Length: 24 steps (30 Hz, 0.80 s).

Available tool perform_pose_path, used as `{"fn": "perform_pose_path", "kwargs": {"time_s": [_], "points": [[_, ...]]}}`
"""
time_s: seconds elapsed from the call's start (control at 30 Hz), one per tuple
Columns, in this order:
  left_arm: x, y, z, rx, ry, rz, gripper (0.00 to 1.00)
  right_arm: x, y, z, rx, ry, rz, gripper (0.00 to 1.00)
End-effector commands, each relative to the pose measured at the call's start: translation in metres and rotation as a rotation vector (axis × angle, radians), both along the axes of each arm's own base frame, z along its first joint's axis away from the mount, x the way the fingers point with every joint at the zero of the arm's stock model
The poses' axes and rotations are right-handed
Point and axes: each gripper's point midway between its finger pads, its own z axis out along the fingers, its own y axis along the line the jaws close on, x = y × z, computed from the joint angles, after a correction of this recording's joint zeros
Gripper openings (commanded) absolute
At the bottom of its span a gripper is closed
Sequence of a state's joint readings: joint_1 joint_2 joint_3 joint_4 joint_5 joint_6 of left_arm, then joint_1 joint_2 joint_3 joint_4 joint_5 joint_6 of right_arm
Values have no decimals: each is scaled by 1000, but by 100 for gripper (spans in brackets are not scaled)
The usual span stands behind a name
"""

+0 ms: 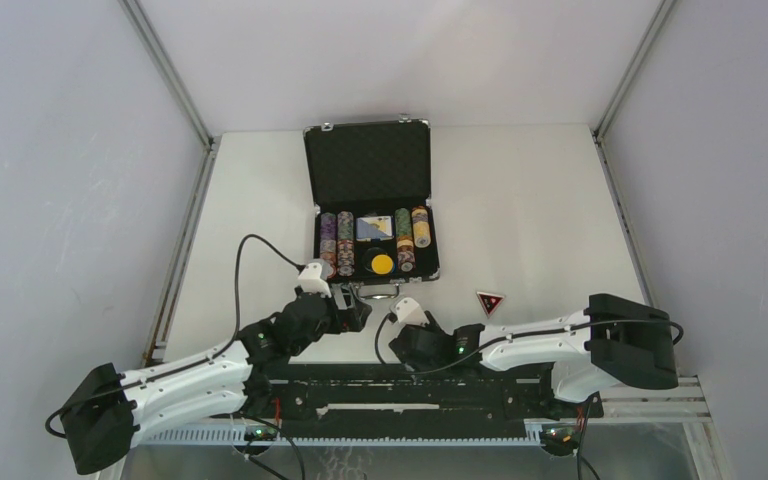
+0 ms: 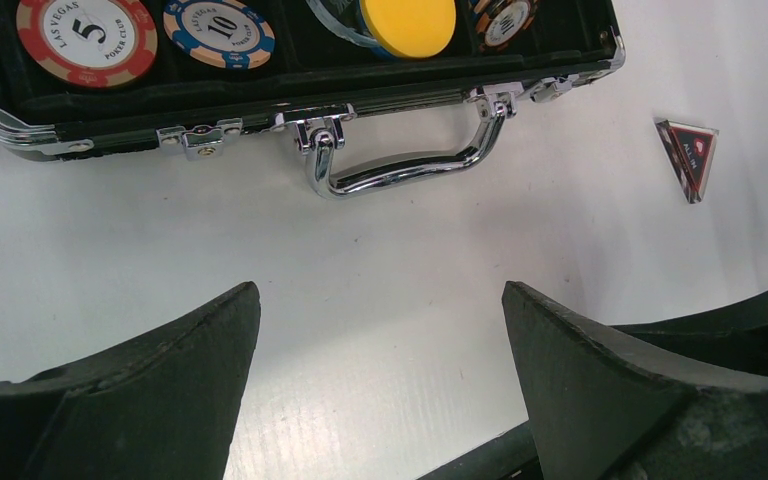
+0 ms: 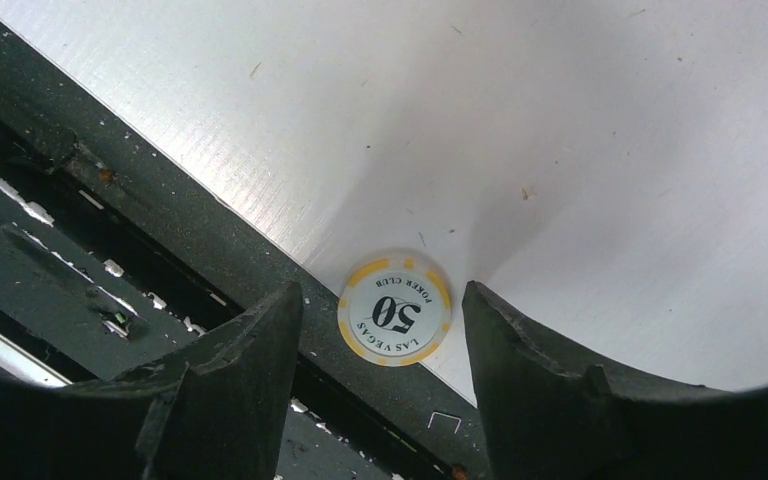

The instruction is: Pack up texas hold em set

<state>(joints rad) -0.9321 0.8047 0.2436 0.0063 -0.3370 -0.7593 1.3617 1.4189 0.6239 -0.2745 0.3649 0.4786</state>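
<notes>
From where I stand, the piece that matters is a round white poker chip with yellow edge marks and a 50 on its face (image 3: 395, 320). It lies flat at the very near edge of the white table (image 1: 540, 200), its rim seeming to reach over the black metal rail (image 3: 110, 200). The right hand (image 3: 380, 288) hangs directly over it, jaws parted with a gap on either side of the chip, holding nothing. A round chip has no long axis, so I'd think any closing angle serves, though the rail could catch a finger.

The small black open briefcase with silver corners (image 1: 367, 165) sits beyond, toward the table's middle, with a round yellow button (image 2: 408, 20) inside. The left hand (image 2: 380, 290), wide and empty, hovers before its chrome handle (image 2: 410, 170). A red-black triangle token (image 1: 489, 302) lies loose to the right of the case.
</notes>
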Motion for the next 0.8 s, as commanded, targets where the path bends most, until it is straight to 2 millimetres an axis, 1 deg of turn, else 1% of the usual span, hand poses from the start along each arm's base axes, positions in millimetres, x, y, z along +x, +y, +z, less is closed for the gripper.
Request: {"fn": "perform_pose_path", "kwargs": {"time_s": [0.0,0.27,0.4,0.53,0.77], "points": [[11,-13,31,-57,-68,-4,95,-7,-15,-7,-44,40,-32,69],[11,-13,31,-53,-72,-7,95,-9,-18,-7,-46,40,-50,63],[11,-12,30,-55,-74,-6,95,-11,-19,-8,-52,48,-52,62],[10,-11,31,-56,-76,-6,95,-14,-19,-9,-53,55,-52,62],[11,-12,32,-55,-80,-8,95,-19,-18,-9,-52,62,-44,66]]}}
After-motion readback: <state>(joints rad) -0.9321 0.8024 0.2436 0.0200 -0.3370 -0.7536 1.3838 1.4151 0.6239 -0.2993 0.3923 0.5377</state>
